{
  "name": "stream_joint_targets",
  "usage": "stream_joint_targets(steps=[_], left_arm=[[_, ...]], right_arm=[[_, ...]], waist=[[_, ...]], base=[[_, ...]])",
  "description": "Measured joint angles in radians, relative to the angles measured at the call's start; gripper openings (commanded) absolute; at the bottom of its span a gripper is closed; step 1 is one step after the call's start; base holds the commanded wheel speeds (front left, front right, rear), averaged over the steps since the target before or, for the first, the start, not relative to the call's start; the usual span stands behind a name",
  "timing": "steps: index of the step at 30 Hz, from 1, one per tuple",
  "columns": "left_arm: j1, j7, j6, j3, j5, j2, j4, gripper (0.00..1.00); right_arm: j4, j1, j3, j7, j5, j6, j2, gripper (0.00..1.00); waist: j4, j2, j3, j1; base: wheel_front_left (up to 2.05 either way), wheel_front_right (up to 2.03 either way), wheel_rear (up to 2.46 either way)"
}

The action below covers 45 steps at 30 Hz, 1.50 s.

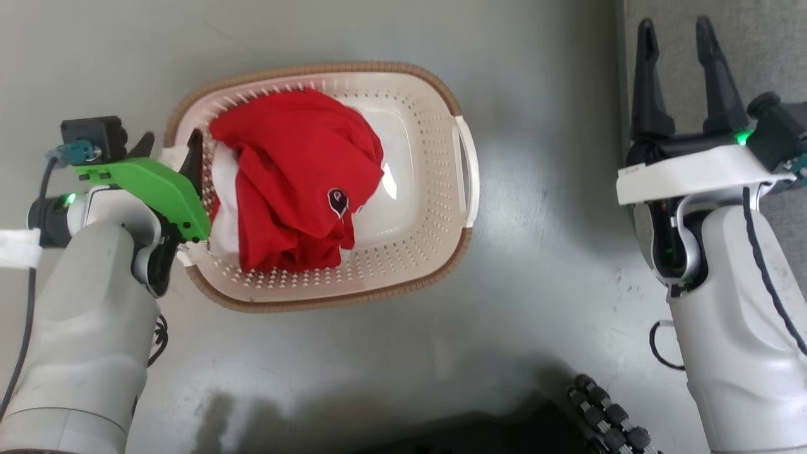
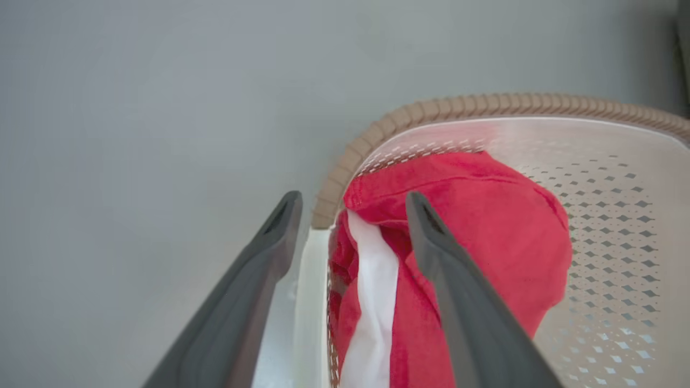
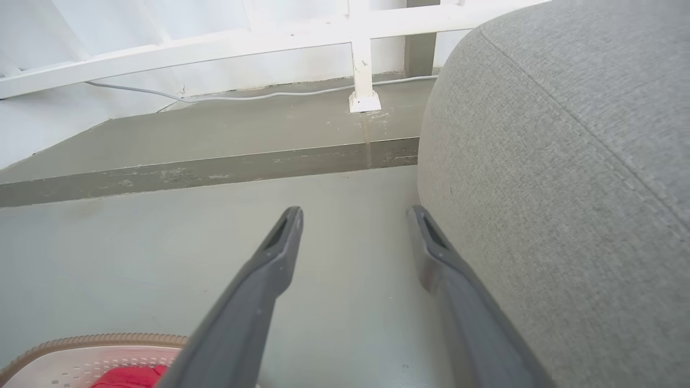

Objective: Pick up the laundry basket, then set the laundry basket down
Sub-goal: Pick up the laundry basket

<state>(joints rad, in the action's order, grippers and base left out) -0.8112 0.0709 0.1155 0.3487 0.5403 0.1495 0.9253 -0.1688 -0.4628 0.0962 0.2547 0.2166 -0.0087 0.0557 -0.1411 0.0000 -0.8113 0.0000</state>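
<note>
On the grey floor [image 1: 536, 284]: laundry basket [image 1: 435, 239], red garment [image 1: 296, 170] over white cloth inside. Left hand [image 1: 171, 142] released, fingers [image 2: 458, 302] straddling the basket's white handle [image 2: 310, 302]. Right hand [image 1: 674, 38] released, well apart.

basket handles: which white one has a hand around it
The white handle on the left of the cream perforated plastic basket: the left hand straddles it, fingers open. The right-side handle is free.

The pale grey left arm [image 1: 88, 302] reaches forward, its dark two-fingered left gripper [image 1: 170, 144] tipped steeply downward with its fingers spread apart. The pale grey right arm [image 1: 731, 302] holds the dark two-fingered right gripper [image 1: 674, 38] pointing ahead, fingers parted.
</note>
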Motion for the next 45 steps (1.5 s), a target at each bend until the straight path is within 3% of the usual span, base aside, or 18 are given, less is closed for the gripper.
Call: stream_joint_targets(steps=[12, 18, 23, 30, 45], left_arm=[[0.041, 0.182, 0.0, 0.046, -0.072, -0.008, -0.066, 1.0], [0.08, 0.186, -0.002, 0.045, -0.088, -0.006, -0.13, 1.0], [0.11, 0.186, -0.03, 0.026, -0.106, 0.001, -0.204, 1.0], [0.156, 0.185, -0.068, -0.033, -0.151, 0.027, -0.418, 1.0], [0.459, 0.185, -0.143, -0.019, -0.238, 0.056, -0.591, 1.0]], right_arm=[[-0.029, 0.049, -0.033, 0.0, -0.026, 0.01, 0.006, 1.0], [-0.043, 0.072, -0.048, 0.0, -0.034, 0.017, 0.01, 1.0], [-0.045, 0.092, -0.054, 0.0, -0.044, 0.02, 0.016, 1.0], [-0.041, 0.133, -0.073, 0.0, -0.051, 0.02, 0.029, 1.0], [-0.053, 0.293, -0.049, 0.0, -0.086, 0.026, 0.034, 1.0]], waist=[[0.03, 0.0, 0.142, 0.0], [0.045, 0.0, 0.225, -0.0001], [0.055, 0.0, 0.296, -0.0001], [0.064, 0.0, 0.397, -0.0001], [0.073, 0.0, 0.602, -0.0001]], base=[[0.0, 0.0, 0.0], [0.0, 0.0, 0.0], [0.0, 0.0, 0.0], [0.0, 0.0, 0.0], [0.0, 0.0, 0.0]])
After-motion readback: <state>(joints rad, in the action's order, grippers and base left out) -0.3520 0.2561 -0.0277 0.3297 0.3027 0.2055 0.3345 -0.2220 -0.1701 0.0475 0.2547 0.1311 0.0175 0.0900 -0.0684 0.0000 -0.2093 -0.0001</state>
